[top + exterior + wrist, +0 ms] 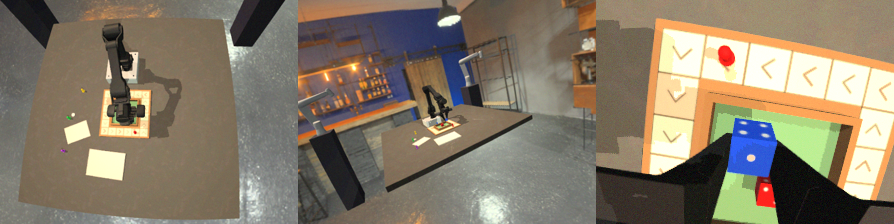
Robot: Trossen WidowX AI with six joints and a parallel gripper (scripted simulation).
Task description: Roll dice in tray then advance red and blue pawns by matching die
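My gripper [446,118] [750,142] is shut on the blue die [752,149] [446,119] and holds it above the tray [133,124] [816,113]. The die's upper face in the wrist view shows four pips. The red die [766,194] [442,124] lies on the tray's green floor, partly hidden by a finger; its top number cannot be read. The red pawn [135,132] [452,124] [726,55] stands on a track square beside a corner of the board [124,137]. The blue pawn [437,123] is on the board's side nearest the arm base, hidden in the top view.
A yellow pawn [83,90], a green pawn [68,117], a white disc [73,114] and a purple pawn [63,150] are left of the board. Two cream sheets, a smaller [77,132] and a larger [106,164], lie nearby. The white arm base [135,68] is behind the board.
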